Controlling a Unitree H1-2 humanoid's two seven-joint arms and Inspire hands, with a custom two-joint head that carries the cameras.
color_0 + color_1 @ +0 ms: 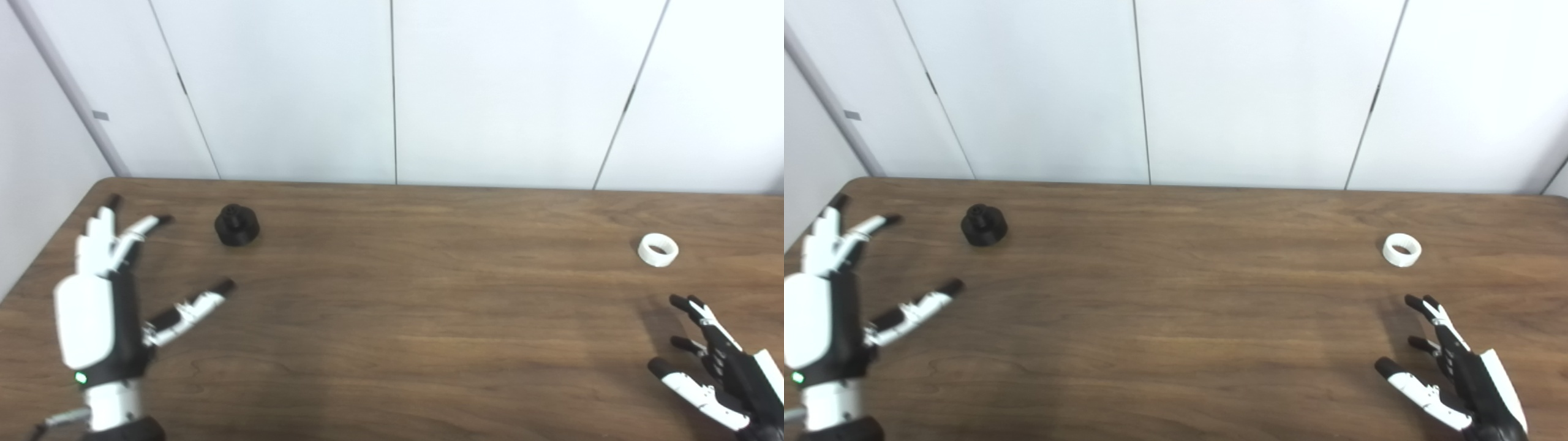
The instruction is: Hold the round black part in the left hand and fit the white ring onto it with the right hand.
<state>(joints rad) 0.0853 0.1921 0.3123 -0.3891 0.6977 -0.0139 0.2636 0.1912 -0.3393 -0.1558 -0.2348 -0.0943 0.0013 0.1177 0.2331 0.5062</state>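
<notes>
We saw the left hand point(98, 306) at the lower left of the frame, raised over the table point(392, 343) with its fingers point(131, 236) spread wide and pointing toward the far edge, the thumb held out to the right. It held nothing and touched nothing that we could make out. The round black part point(236, 225) sat upright on the wood in the upper left of the tabletop, just beyond and to the right of those fingertips, apart from them.

The right hand point(719, 364) came in at the lower right corner, partly cut off by the frame edge. Its fingers point(698, 309) were also apart and empty, with the thumb lying lower and to the left. The white ring point(658, 249) lay flat on the table at the right side of the frame, above that hand and clear of its fingertips, its hole facing up.

The part and the ring were well apart, with a bare stretch of brown wood grain between them. Nothing lay between either hand and its nearer object. Behind the table stood a white panelled wall point(392, 86) with thin vertical seams.
</notes>
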